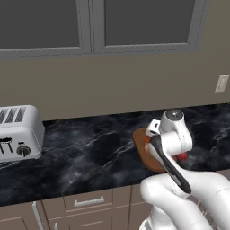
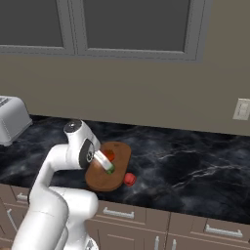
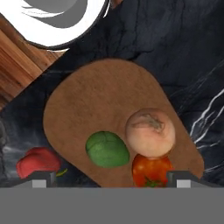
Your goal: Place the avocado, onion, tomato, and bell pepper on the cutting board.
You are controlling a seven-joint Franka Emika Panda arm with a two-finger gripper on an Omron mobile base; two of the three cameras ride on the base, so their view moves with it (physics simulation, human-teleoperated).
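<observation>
- Cutting board (image 3: 100, 100): brown wooden oval, flat on the black marble counter (image 3: 183, 52).
- Onion (image 3: 150, 132): on the board, touching the tomato (image 3: 151, 169).
- Avocado (image 3: 107, 149): green, on the board just beside the onion.
- Red bell pepper (image 3: 37, 161): on the counter, off the board, near its edge.
- Gripper (image 3: 112, 178): above the board, jaws spread wide, nothing between them.
- Toaster (image 1: 18, 132): on the counter, well apart from the board.
</observation>
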